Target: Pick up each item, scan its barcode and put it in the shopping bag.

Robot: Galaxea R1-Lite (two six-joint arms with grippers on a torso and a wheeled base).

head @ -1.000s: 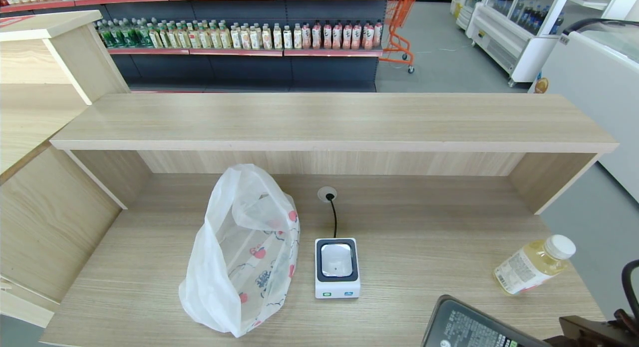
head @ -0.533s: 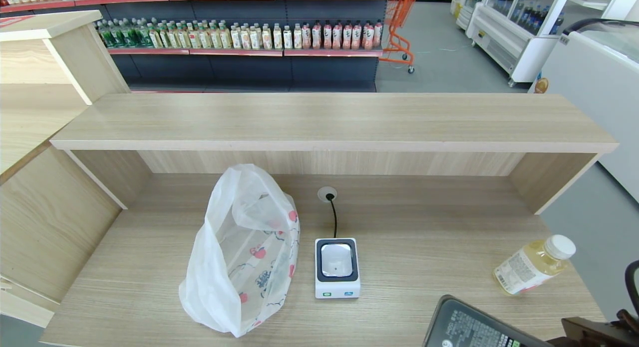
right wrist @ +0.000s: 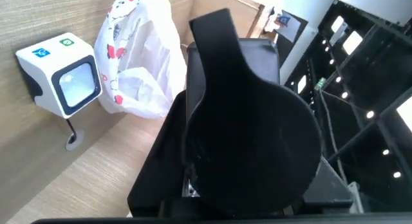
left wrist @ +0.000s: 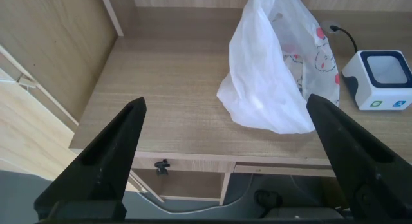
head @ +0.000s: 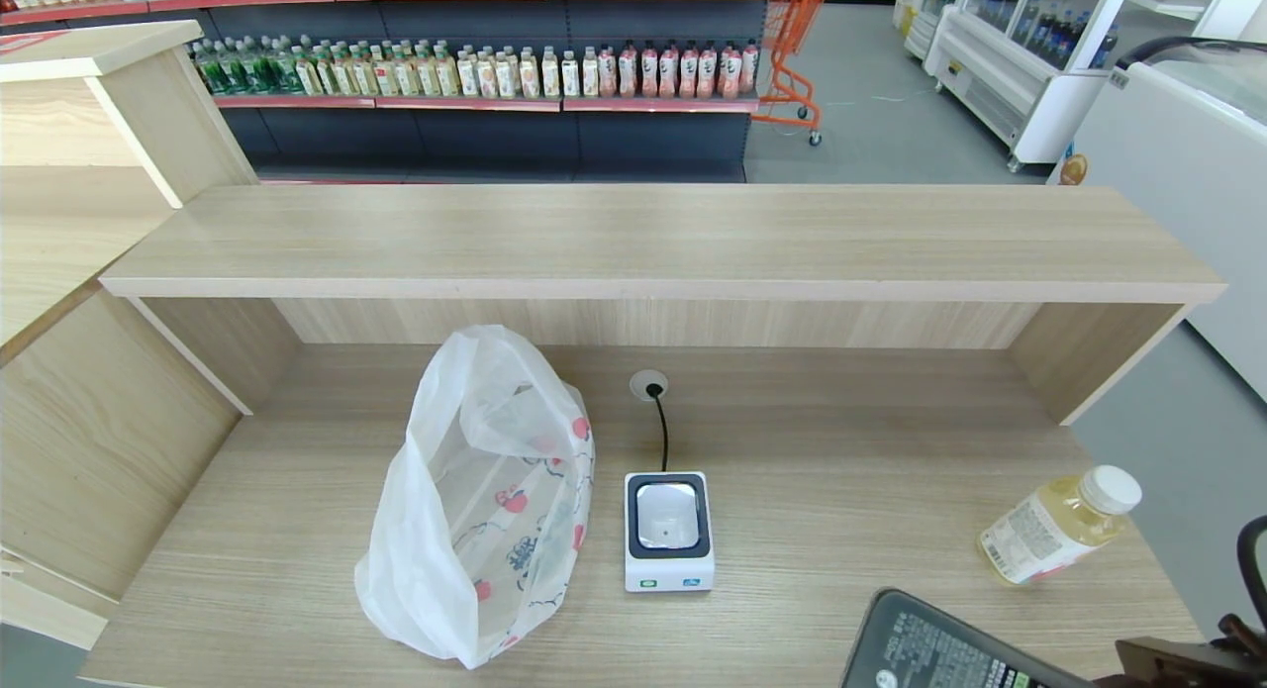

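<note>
Two hands at the desk's near edge. Of these, left hand (left wrist: 225, 102) released, fingers (left wrist: 106, 166) spread wide, hovering just off the near edge of the desk (left wrist: 167, 114). Straight ahead of it, on the desk, white shopping bag (left wrist: 267, 76) with red prints, slumped. Past the bag, off to that hand's right, white scanner (left wrist: 380, 79) with window facing up and black cable (left wrist: 344, 34) running away to a hole in the desk.

Meanwhile right hand (right wrist: 225, 102) clenched on a flat black package (head: 940, 648), printed side up in the head view, at the near right corner of the desk; lifted, not resting. Ahead and to the left of this hand, the scanner, well apart from the package, with the bag just beside it on the side away from the hand. Farther forward and slightly to its right, a bottle (head: 1059, 525) of pale yellow drink with white cap, standing upright near the desk's right edge, apart from the package.

Beyond all that, raised wooden ledge (head: 653, 238), then store shelves (head: 475, 74) lined with drinks.
</note>
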